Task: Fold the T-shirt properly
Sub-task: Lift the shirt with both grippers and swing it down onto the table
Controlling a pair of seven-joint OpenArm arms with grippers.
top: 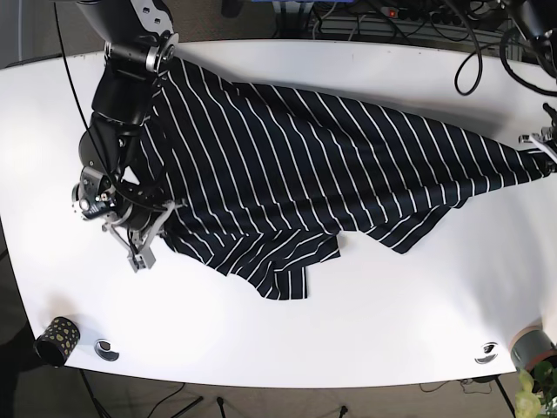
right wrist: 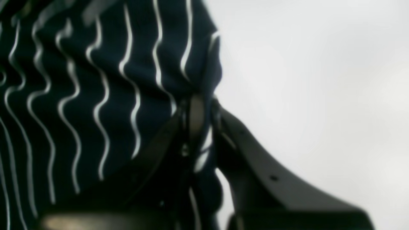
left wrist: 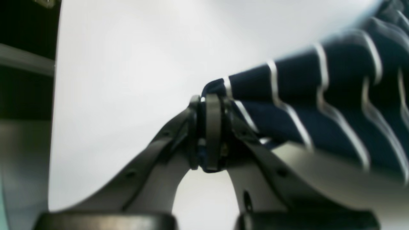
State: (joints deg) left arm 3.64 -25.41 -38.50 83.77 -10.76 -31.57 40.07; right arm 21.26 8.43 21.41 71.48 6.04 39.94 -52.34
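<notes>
Barely begun: shirt (top: 313,165) stretched unfolded across counter (top: 348,322), left tool (left wrist: 209,127) and right tool (right wrist: 195,127) each clamped on an edge, every fold left.

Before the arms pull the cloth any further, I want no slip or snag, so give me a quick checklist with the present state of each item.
1. Left gripper shut on the navy white-striped T-shirt: ok.
2. Right gripper shut on the shirt's edge: ok.
3. Shirt spread flat: not ok, lower hem bunched.
4. Shirt fully on the white table: not ok, held edges lifted.
5. Small dark spotted cup apart from the shirt: ok.
6. Grip depth: cannot tell.
</notes>
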